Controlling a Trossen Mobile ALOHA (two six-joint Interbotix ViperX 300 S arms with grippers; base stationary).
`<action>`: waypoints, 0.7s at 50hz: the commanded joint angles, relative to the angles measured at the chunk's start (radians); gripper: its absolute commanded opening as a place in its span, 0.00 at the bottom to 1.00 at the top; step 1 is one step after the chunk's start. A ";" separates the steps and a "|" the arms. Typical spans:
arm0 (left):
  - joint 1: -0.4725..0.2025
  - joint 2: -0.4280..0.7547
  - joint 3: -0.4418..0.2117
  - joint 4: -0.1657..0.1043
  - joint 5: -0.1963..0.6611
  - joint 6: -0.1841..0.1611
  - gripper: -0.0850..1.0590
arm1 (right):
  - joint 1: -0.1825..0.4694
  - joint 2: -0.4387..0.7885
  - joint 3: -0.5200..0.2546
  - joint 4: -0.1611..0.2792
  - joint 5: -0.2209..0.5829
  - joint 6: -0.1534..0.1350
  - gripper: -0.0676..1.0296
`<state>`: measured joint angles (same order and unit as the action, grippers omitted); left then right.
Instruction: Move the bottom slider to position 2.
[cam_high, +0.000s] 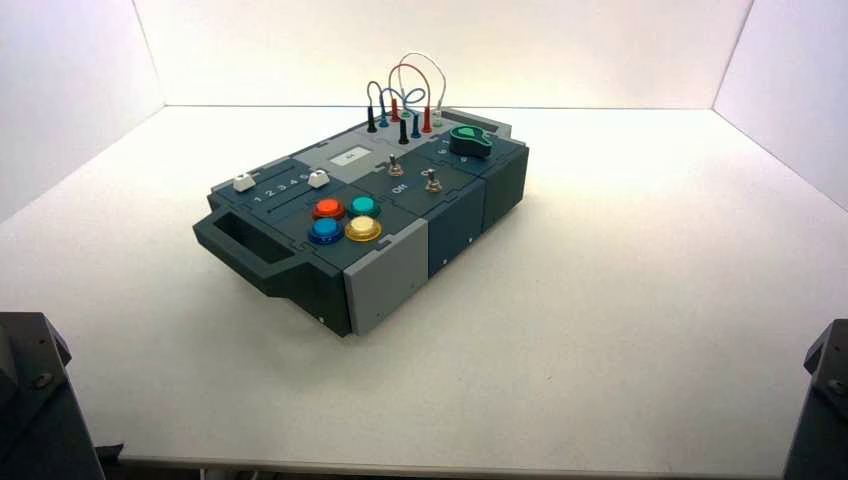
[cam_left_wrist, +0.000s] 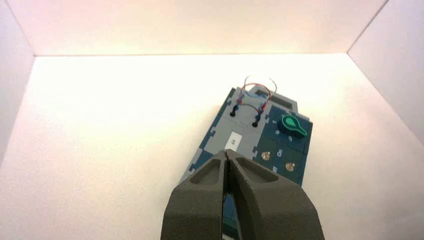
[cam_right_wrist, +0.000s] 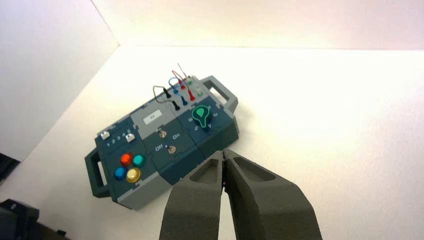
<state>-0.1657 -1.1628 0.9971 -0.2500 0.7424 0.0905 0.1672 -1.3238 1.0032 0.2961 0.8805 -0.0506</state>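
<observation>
The dark blue-grey box (cam_high: 455, 215) stands turned on the white table. It has two white slider knobs. The bottom slider (cam_high: 318, 178) sits at the 5 end of the digit row and also shows in the right wrist view (cam_right_wrist: 131, 136). The digit 2 (cam_high: 270, 193) lies left of it, second in the row (cam_right_wrist: 115, 138). My left gripper (cam_left_wrist: 226, 152) is shut and empty, held back from the box, and hides the sliders in its view. My right gripper (cam_right_wrist: 223, 151) is shut and empty, well short of the box. Only parked arm parts (cam_high: 30, 400) show in the high view.
The other white slider (cam_high: 242, 182) is at the 1 end. Red, teal, blue and yellow buttons (cam_high: 345, 220) sit near the handle (cam_high: 235, 240). Two toggle switches (cam_high: 432, 180), a green knob (cam_high: 470, 140) and looped wires (cam_high: 405, 100) lie behind. White walls enclose the table.
</observation>
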 joint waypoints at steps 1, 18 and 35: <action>-0.028 0.044 -0.041 0.002 -0.011 0.006 0.05 | 0.003 0.074 -0.048 0.006 -0.017 0.005 0.04; -0.064 0.095 -0.054 0.008 -0.012 0.006 0.05 | 0.015 0.314 -0.147 0.008 -0.018 -0.002 0.04; -0.066 0.098 -0.025 0.028 0.003 0.006 0.05 | 0.204 0.646 -0.281 0.008 -0.055 -0.005 0.04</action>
<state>-0.2270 -1.0753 0.9802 -0.2286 0.7409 0.0920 0.3298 -0.7363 0.7793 0.2976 0.8498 -0.0522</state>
